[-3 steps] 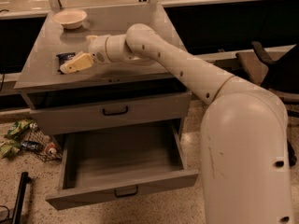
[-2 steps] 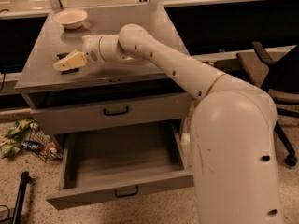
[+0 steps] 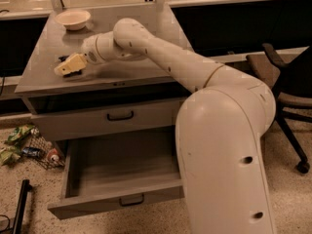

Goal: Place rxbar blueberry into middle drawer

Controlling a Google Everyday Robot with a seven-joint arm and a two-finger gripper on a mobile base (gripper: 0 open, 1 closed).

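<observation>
The rxbar blueberry (image 3: 62,59), a dark wrapper, lies on the grey cabinet top (image 3: 126,69) near its left front; only small dark parts show from under my gripper. My gripper (image 3: 68,66), pale yellow, is low over the bar and covers most of it. The middle drawer (image 3: 122,165) is pulled open below, wide and shallow, with nothing in the part I can see; my arm hides its right side.
A beige bowl (image 3: 73,19) stands at the back left of the cabinet top. The top drawer (image 3: 120,115) is shut. Snack bags and litter (image 3: 24,143) lie on the floor at left. A dark chair (image 3: 285,87) stands at right.
My gripper has moved left along the cabinet top and now covers the dark bar, which earlier showed just left of it. The drawer stays open.
</observation>
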